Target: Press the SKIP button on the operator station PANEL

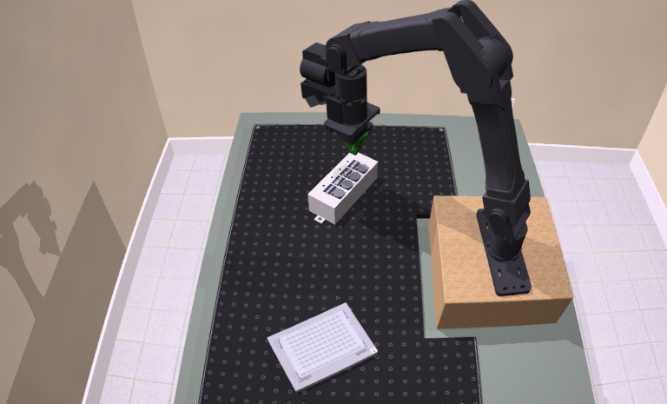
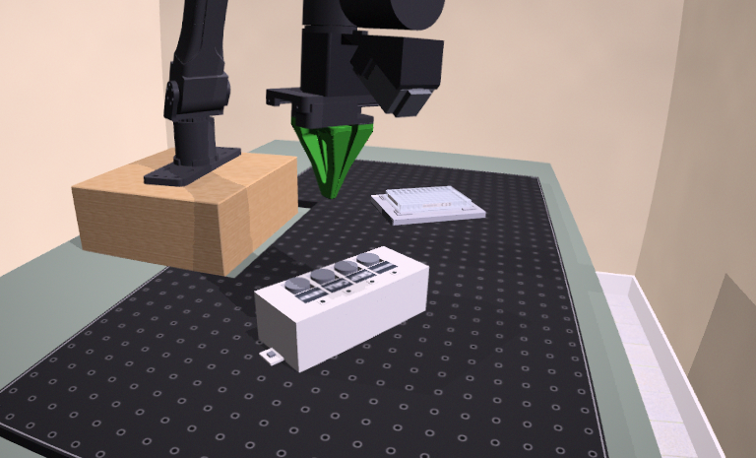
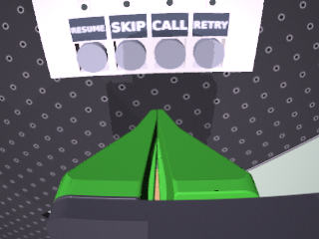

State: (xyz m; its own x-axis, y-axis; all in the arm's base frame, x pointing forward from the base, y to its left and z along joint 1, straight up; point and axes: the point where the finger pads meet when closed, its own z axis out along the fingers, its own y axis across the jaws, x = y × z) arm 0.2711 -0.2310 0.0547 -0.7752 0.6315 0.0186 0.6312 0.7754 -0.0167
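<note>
The white PANEL [image 3: 150,27] lies on the black mat, also in the top view [image 1: 342,188] and the exterior view [image 2: 340,302]. The wrist view reads RESUME [image 3: 92,58], SKIP [image 3: 131,55], CALL [image 3: 169,54] and RETRY [image 3: 209,52] from left to right. SKIP is second from the near end in the top view [image 1: 346,183]. All four lamps look dark, SKIP's lamp [image 3: 127,4] among them. My green gripper [image 3: 155,112] is shut and empty. It hangs well above the mat on the arm side of the PANEL, in line with the gap between SKIP and CALL. Plate C15 [image 1: 321,346] sits on nest N1.
The arm stands on a tan box [image 1: 497,261] beside the mat. The plate and nest also show far behind the PANEL in the exterior view [image 2: 429,203]. A small white tag [image 2: 271,356] lies at the PANEL's foot. A low white rim borders the tiled floor.
</note>
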